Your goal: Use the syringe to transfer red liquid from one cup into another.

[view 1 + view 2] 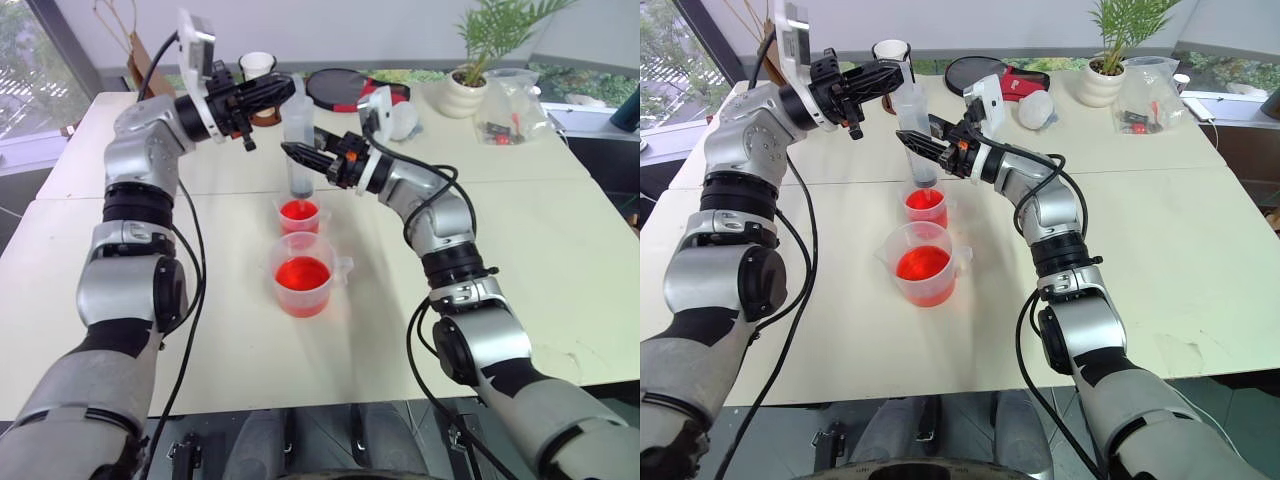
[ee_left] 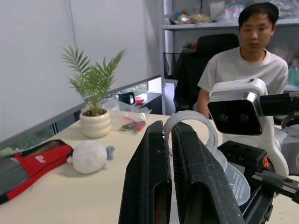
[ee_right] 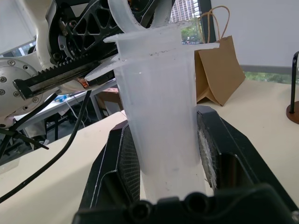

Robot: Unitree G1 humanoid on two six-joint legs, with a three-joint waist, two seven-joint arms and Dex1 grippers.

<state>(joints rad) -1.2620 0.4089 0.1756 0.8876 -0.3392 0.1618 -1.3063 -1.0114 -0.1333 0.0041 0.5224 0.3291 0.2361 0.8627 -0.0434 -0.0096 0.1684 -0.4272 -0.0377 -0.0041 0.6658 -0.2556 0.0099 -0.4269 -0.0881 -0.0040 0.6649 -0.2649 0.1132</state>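
The clear syringe (image 1: 300, 135) stands upright, its tip at the mouth of the smaller cup (image 1: 300, 216), which holds some red liquid (image 1: 298, 211). My right gripper (image 1: 296, 152) is shut on the syringe barrel (image 3: 161, 116), a finger (image 3: 219, 158) on each side. From the left, my left gripper (image 1: 280, 88) is shut on the plunger's ring (image 2: 189, 122) at the top. The wider handled cup (image 1: 305, 275) stands just in front of the small cup and holds more red liquid (image 1: 302, 272).
At the back of the cream table (image 1: 520, 230) are a potted plant (image 1: 463, 92), a clear plastic bag (image 1: 510, 105), a red and black pouch (image 1: 345, 88), a white plush ball (image 1: 402, 120) and a paper cup (image 1: 257, 65). A person (image 2: 247, 65) sits beyond the table.
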